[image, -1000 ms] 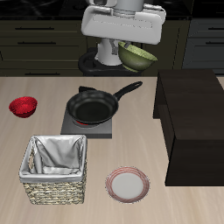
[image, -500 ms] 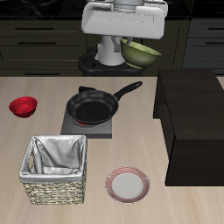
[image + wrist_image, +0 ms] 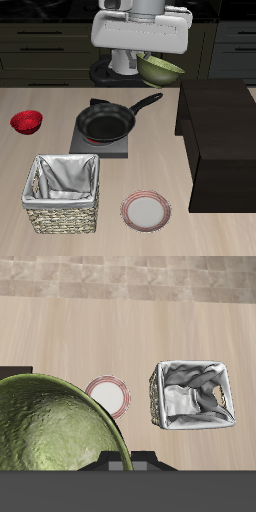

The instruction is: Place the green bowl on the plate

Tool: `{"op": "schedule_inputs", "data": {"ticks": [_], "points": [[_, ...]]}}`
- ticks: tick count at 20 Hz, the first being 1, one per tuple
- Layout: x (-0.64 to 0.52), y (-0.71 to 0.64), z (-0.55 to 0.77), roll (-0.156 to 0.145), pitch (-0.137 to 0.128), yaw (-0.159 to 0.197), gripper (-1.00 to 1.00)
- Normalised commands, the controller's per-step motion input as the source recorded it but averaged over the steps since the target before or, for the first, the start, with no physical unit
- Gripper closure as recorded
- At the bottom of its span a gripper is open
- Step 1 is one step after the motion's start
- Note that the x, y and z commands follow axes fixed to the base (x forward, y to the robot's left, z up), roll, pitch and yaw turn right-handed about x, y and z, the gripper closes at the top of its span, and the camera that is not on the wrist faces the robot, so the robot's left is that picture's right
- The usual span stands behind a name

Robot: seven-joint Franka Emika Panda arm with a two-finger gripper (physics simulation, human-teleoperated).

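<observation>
Gripper (image 3: 148,55), two-finger, mostly hidden under the white arm housing; clamped on the rim of the small round olive-green bowl (image 3: 159,68), which hangs tilted high above the table's back edge, touching nothing below. Fingers themselves just visible at the bottom of the wrist view.

Count, near to far from table's front edge:
- 1 flat round plate w/ pinkish-red rim, white-grey centre (image 3: 146,210), near front edge, bare.
- 1 square woven wicker basket w/ grey-white cloth lining (image 3: 65,193), just beside the plate, apart from it.
- 1 dark brown block-shaped cabinet (image 3: 218,140), running along one side of the table, front to back.
- 1 black frying pan w/ long handle (image 3: 107,120), sitting on 1 grey square stove plate (image 3: 84,145), mid-table.
- 1 small red bowl (image 3: 27,122), near the far side edge, well apart from the pan.
- 1 green bowl, in the air, farthest back.

Green bowl look: olive outside, paler speckled mottled inside, thin lighter rim. Wrist view: bowl (image 3: 55,426) fills much of the frame, close to the lens, inside facing cam; beyond it the plate (image 3: 108,396) and basket (image 3: 190,394) lie side by side on the light wood tabletop (image 3: 130,336). Bowl well apart from plate.
</observation>
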Motion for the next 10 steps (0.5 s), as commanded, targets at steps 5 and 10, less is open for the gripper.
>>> {"op": "schedule_inputs", "data": {"ticks": [5,10], "points": [[0.23,0.21,-0.13,0.026,0.018,-0.015,1.00],[0.03,0.30,-0.24,0.060,0.035,-0.009,1.00]]}}
